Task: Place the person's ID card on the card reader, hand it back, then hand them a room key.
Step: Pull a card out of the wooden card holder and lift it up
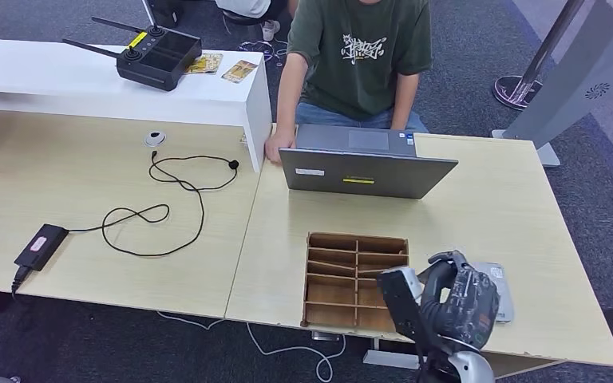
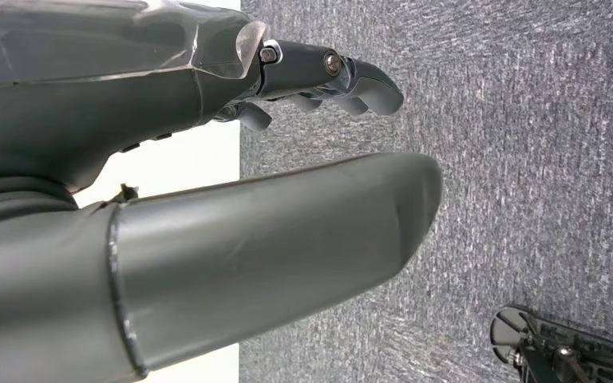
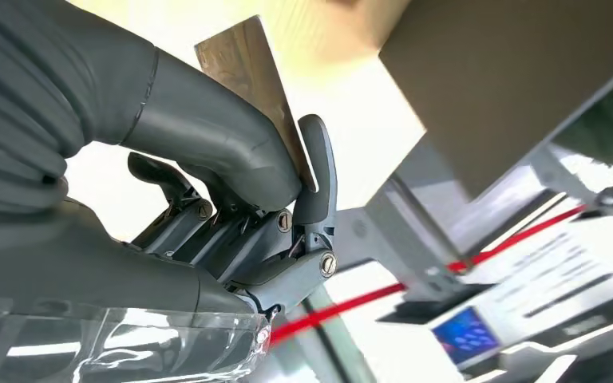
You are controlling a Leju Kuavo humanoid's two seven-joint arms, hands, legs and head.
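Right hand (image 1: pixel 455 307) is raised over the near desk edge with a card (image 3: pixel 255 88) pinched between thumb and a finger. A grey card reader (image 1: pixel 501 289) lies just behind the hand; a wooden divided tray (image 1: pixel 356 281) sits beside it. Whether the card is the ID or a room key cannot be told. No handover is seen completed. Left hand (image 2: pixel 207 191) hangs over carpet, fingers apart, nothing held.
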